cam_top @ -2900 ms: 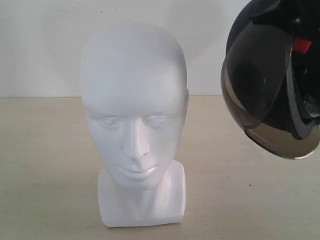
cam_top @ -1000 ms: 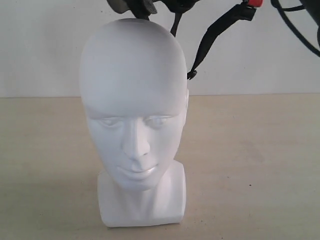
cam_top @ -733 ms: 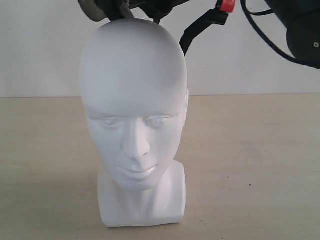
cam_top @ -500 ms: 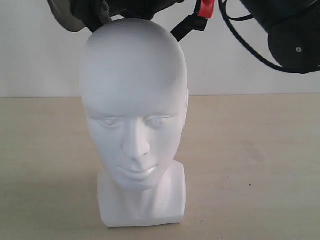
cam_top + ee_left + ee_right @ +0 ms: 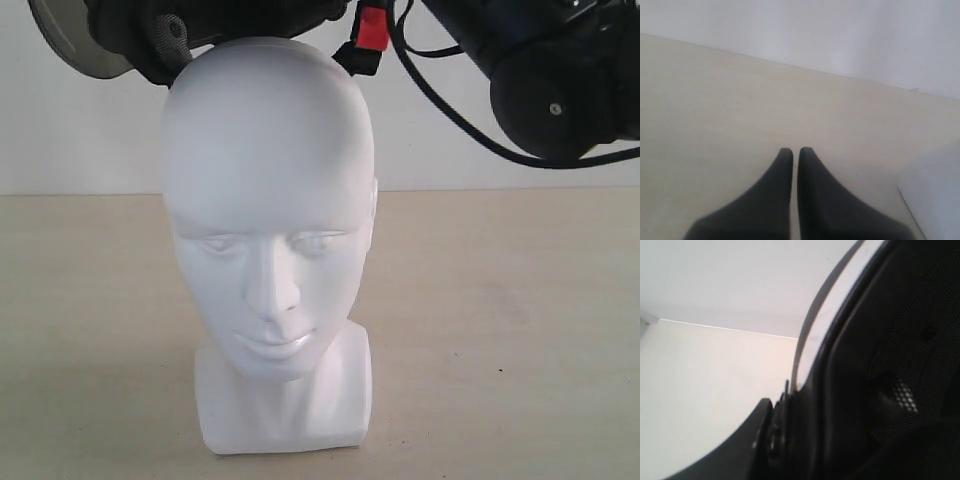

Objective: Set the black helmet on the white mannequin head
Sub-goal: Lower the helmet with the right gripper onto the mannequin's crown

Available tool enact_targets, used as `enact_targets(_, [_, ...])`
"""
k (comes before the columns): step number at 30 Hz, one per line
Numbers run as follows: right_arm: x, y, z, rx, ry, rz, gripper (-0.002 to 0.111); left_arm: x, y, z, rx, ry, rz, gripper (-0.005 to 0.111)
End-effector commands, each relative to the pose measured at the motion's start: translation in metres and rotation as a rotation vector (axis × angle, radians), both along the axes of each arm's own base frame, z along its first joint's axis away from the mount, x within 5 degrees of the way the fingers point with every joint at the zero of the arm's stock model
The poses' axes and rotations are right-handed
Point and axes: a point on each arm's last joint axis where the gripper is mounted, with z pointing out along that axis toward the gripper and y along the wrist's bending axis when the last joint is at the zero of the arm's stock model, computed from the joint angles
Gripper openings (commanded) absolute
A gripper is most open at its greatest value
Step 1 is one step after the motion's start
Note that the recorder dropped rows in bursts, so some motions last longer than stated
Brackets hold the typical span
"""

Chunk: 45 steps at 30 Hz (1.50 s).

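**Black helmet.** The black helmet (image 5: 140, 35) sits at the top edge of the exterior frame, directly over the crown of the white mannequin head (image 5: 268, 200), and is cut off by the frame. Its padded rim lies against or just above the crown; contact cannot be confirmed. The visor (image 5: 70, 40) projects into the upper left of the frame. The red buckle (image 5: 372, 28) hangs on its strap at top centre, just right of the crown. In the right wrist view the helmet (image 5: 900, 355) fills most of the picture, showing dark mesh lining.

**Mannequin head.** It stands upright on its base at centre frame, face to the camera, resting on the beige worktop (image 5: 520, 350).

**Right arm.** The black arm (image 5: 550, 90) occupies the upper right of the exterior frame, with a cable (image 5: 440, 105) looping below it. Whether the right end effector is apart or together cannot be told; its fingers are not distinguishable.

**Left end effector.** The left end effector (image 5: 792, 152) has its fingers together, a hairline slit between them, holding nothing, above bare worktop.
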Motion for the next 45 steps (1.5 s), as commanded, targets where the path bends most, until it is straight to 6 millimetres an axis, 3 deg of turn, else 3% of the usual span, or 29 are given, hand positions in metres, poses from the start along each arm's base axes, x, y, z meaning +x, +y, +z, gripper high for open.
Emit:
enact_targets(1, [-0.019, 0.004, 0.019, 0.09, -0.067, 0.035, 0.0, 0.0, 0.0, -0.001, 0.0, -0.004, 0.0, 0.004])
enact_targets(27, [-0.035, 0.013, 0.022, 0.102, -0.164, 0.05, 0.0, 0.0, 0.0, -0.001, 0.0, -0.004, 0.0, 0.004])
enact_targets(34, [-0.044, 0.002, 0.001, 0.086, -0.086, 0.039, 0.0, 0.0, 0.0, -0.001, 0.0, -0.004, 0.0, 0.004])
enact_targets(45, [-0.063, -0.012, 0.009, 0.111, -0.129, 0.046, 0.0, 0.0, 0.0, -0.001, 0.0, -0.004, 0.0, 0.004])
